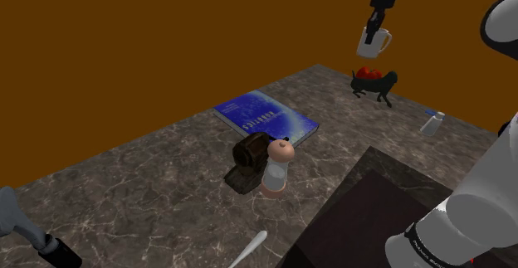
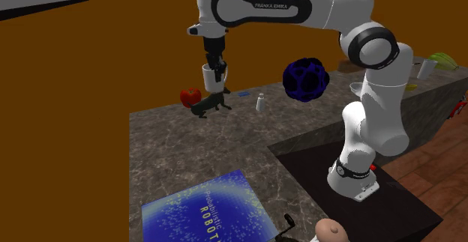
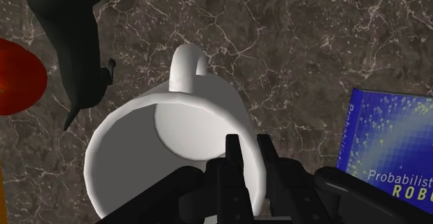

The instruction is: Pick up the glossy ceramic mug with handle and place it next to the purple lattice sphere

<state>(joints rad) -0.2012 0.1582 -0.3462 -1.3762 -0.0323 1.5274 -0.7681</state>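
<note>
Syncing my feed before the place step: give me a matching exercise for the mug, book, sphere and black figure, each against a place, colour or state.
1 mug
2 book
3 sphere
4 black figure

a lying flat on the counter
b purple
c clasped in the gripper, off the counter
d beside a red thing

Pairs: 1-c, 2-a, 3-b, 4-d
</note>
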